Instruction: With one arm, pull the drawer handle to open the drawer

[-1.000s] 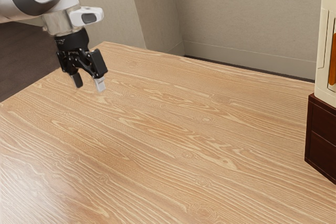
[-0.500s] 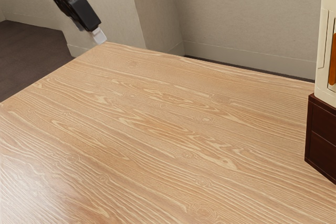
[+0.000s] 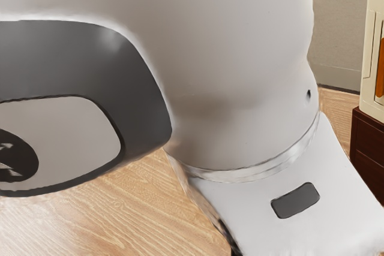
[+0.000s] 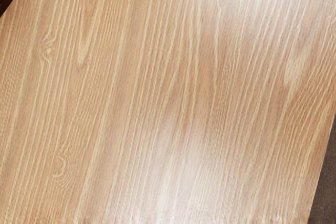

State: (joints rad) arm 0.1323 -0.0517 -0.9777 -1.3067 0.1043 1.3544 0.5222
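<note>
Reaching across the exterior view: one arm [image 3: 240, 58], white and grey, with one gripper [image 3: 234, 248], mostly hidden behind it; spread or pressed together, cannot be told. One desk [image 3: 132, 214], pale wood, streaked grain. One drawer cabinet [image 3: 363, 139], dark red-brown, upright on the desk at the exterior view's right edge, partly cut off; two panels visible, stacked, flush where seen. Direction of drawer opening and long axis: cannot be told. One cream case [image 3: 371, 22], one upright orange strip [image 3: 381, 67], set atop the cabinet.
</note>
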